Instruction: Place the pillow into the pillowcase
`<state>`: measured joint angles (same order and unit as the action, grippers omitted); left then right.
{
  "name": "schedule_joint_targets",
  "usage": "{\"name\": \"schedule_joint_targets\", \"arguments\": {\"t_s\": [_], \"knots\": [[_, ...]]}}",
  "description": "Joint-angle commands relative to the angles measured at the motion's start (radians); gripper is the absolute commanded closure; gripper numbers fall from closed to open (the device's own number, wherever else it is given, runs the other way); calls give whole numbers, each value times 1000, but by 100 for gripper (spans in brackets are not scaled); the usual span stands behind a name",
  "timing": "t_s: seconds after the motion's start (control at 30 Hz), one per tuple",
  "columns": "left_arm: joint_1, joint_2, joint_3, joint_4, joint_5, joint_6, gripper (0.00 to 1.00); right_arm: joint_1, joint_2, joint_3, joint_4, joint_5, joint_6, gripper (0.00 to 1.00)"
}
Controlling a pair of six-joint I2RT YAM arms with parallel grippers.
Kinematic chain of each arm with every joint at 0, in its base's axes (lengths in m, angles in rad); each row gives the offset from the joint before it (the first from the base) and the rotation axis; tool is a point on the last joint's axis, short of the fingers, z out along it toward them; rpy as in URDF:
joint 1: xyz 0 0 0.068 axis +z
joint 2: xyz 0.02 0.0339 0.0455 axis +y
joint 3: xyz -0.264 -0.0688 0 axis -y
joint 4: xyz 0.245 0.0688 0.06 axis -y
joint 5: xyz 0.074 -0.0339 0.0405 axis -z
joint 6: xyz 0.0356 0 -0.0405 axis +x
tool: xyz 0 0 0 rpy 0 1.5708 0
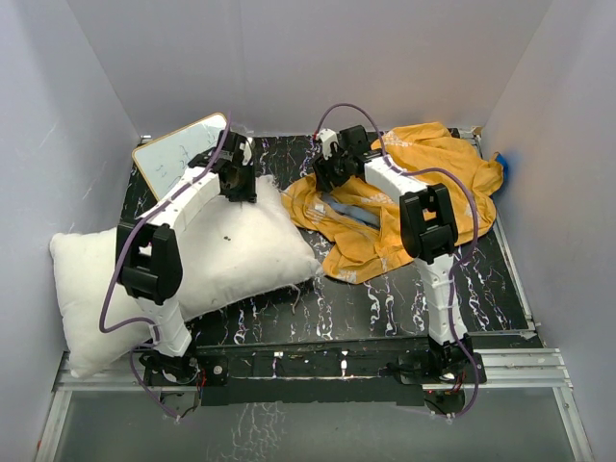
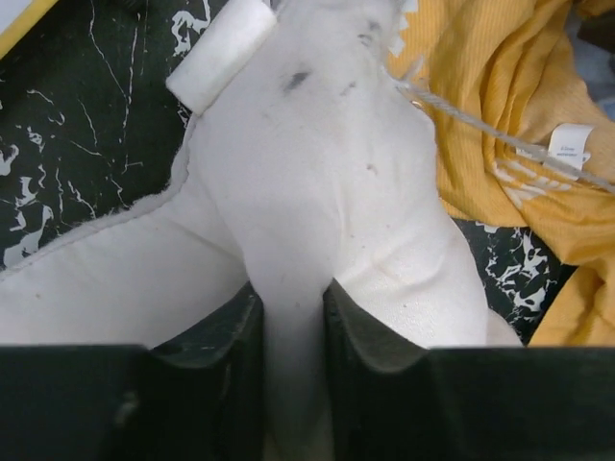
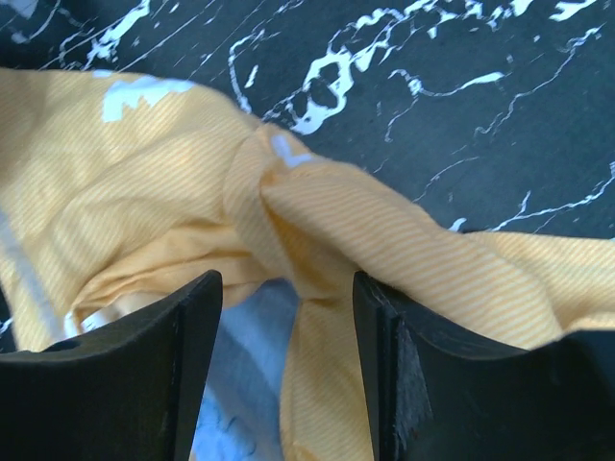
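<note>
The white pillow point(image 1: 221, 255) lies on the left half of the table, its near left corner hanging past the table edge. My left gripper point(image 1: 239, 185) is at its far right corner. In the left wrist view the left gripper point(image 2: 293, 298) is shut on a pinched ridge of the pillow point(image 2: 317, 173). The orange-yellow pillowcase point(image 1: 433, 159) lies crumpled at the back right, with a little blue inner side point(image 1: 351, 207) showing. My right gripper point(image 1: 327, 178) is over its left edge. In the right wrist view the right gripper point(image 3: 286, 288) is open, with a fold of the pillowcase point(image 3: 144, 192) loose between the jaws.
A framed whiteboard point(image 1: 178, 149) leans at the back left, just behind the left gripper. The table top point(image 1: 404, 298) is black marble-patterned. White walls close in on three sides. The pillowcase's care label point(image 2: 574, 144) lies close to the pillow corner.
</note>
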<state>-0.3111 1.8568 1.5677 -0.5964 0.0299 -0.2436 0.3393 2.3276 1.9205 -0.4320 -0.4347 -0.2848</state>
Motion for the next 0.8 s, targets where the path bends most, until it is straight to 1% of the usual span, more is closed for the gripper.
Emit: {"name": "schedule_joint_targets", "arguments": {"t_s": [0.0, 0.07, 0.13, 0.23, 0.4, 0.53, 0.77], "knots": [[-2, -99, -78, 40, 37, 26, 88, 2, 35, 89, 92, 44, 11, 45], [-3, -123, -89, 55, 56, 45, 96, 3, 43, 98, 97, 30, 13, 52], [-4, -154, -100, 72, 82, 65, 100, 3, 38, 95, 107, -5, 16, 64], [-3, -221, -140, 120, 137, 80, 100, 4, 21, 77, 141, -43, 29, 75], [-4, -349, -230, 227, 232, 61, 100, 4, 21, 90, 154, -45, 43, 91], [-4, -395, -266, 279, 323, 32, 100, -8, -23, 75, 165, -112, 26, 92], [-4, -401, -274, 385, 459, -29, 100, -31, -130, 79, 143, -195, -51, 92]]}}
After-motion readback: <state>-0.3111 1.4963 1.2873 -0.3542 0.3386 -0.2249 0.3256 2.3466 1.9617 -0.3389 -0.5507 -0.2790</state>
